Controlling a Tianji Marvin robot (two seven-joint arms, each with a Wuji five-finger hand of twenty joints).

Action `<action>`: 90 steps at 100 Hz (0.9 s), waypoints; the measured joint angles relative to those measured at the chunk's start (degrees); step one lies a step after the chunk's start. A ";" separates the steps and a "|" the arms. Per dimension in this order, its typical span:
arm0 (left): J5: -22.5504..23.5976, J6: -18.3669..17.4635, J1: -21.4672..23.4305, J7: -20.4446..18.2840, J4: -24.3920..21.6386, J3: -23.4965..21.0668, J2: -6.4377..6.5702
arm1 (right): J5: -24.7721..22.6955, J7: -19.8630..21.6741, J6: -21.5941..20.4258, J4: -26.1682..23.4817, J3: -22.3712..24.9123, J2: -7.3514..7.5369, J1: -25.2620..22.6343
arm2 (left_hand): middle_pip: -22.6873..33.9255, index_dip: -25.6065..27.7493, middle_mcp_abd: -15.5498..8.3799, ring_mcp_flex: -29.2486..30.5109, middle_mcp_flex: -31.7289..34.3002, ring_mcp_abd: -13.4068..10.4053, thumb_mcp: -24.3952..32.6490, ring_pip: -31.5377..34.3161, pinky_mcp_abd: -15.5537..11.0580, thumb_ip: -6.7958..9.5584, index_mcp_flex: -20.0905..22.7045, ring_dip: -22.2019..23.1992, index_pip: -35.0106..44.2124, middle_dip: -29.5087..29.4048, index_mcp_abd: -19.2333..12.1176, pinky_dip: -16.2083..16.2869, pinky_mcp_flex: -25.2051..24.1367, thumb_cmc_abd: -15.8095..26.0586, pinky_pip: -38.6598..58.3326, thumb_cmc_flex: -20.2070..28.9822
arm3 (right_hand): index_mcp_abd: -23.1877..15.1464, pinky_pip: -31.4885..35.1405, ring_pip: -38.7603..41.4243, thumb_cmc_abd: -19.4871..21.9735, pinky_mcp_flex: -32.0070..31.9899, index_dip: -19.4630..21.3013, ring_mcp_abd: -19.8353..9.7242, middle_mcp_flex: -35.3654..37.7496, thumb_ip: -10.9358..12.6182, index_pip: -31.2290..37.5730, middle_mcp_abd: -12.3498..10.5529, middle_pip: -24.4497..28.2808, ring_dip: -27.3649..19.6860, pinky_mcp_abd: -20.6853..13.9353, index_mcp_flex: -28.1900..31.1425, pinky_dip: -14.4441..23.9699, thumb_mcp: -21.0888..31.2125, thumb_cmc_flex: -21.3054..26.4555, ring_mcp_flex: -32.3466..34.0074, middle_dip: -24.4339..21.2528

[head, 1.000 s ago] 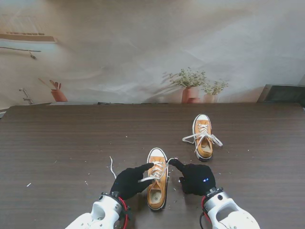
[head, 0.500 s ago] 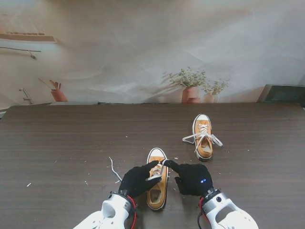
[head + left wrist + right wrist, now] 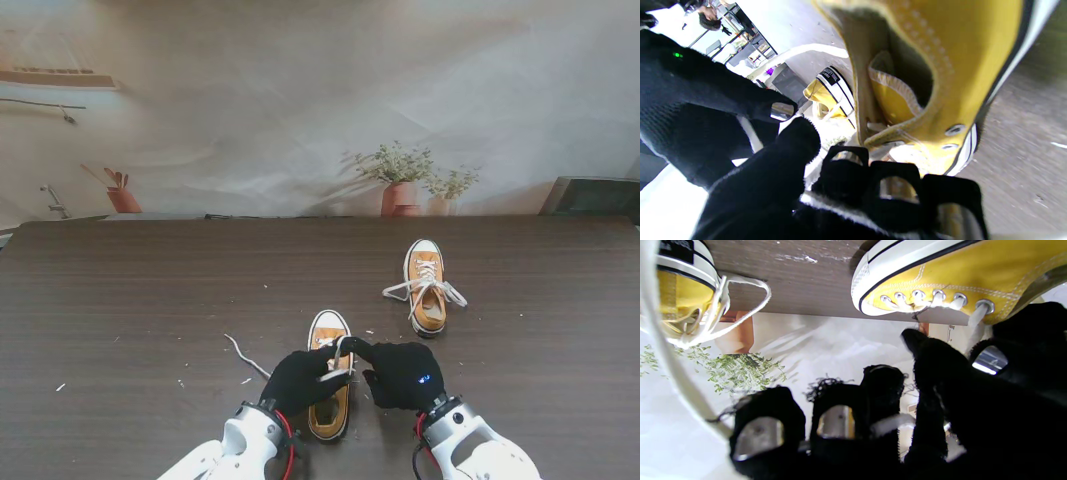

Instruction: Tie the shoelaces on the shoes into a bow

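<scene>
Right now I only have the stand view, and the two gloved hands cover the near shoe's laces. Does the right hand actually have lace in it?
Observer: Yes. The right wrist view shows a white lace lying across the curled fingers of the right hand.
Operator: And the left hand?
Observer: In the left wrist view the left hand is curled, with a white strand across its fingers. The fingers sit close against the near shoe.
Operator: Is that shoe laced all the way up?
Observer: The right wrist view shows lace in each of the eyelets in the row it can see. I see no bow there.
</scene>
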 measured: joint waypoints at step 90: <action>0.85 -1.13 1.85 2.15 0.37 -0.58 0.22 | 18.21 -9.33 5.32 12.91 -8.26 -5.29 12.78 | 0.00 6.72 0.03 -0.01 0.00 -0.01 -13.08 -0.01 0.00 -0.06 -0.41 -0.01 30.97 -0.04 -8.34 -0.08 -0.01 0.09 0.01 6.00 | 1.17 2.86 2.79 3.11 0.68 0.71 -0.61 6.07 0.63 0.88 -0.33 0.26 5.25 -1.37 13.99 1.60 -0.07 -12.04 0.00 0.05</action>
